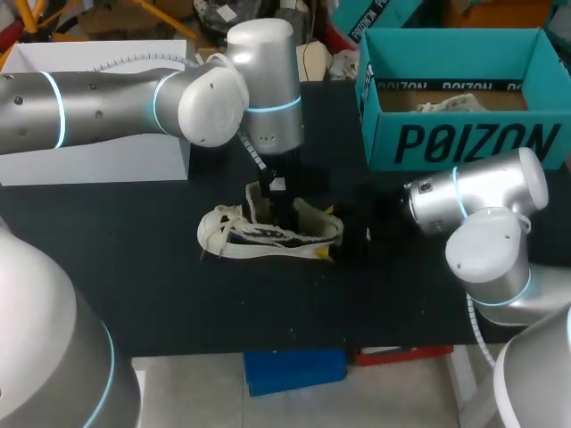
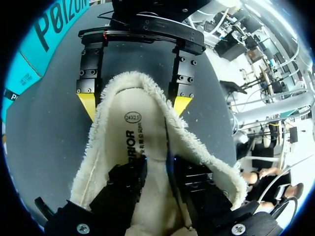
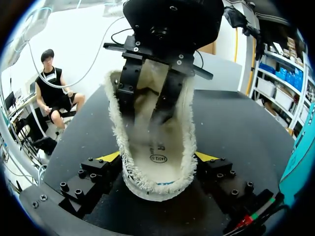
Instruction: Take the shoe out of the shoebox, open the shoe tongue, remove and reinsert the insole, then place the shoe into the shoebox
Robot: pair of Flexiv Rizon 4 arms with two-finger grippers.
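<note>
Cream fleece-lined shoe, clasped by right pincer, pale smooth insole inside

The left arm crosses from upper left to centre frame, its left gripper pointing straight down. The right arm bends in at right, its right gripper clamping the shoe at its heel.

Seen from above, the left arm covers the middle of the shoe, and the right gripper is only a dark shape on the table. In the left wrist view the front of the shoe is hidden under the left gripper. The pale thing in the shoebox is too small to tell.
</note>
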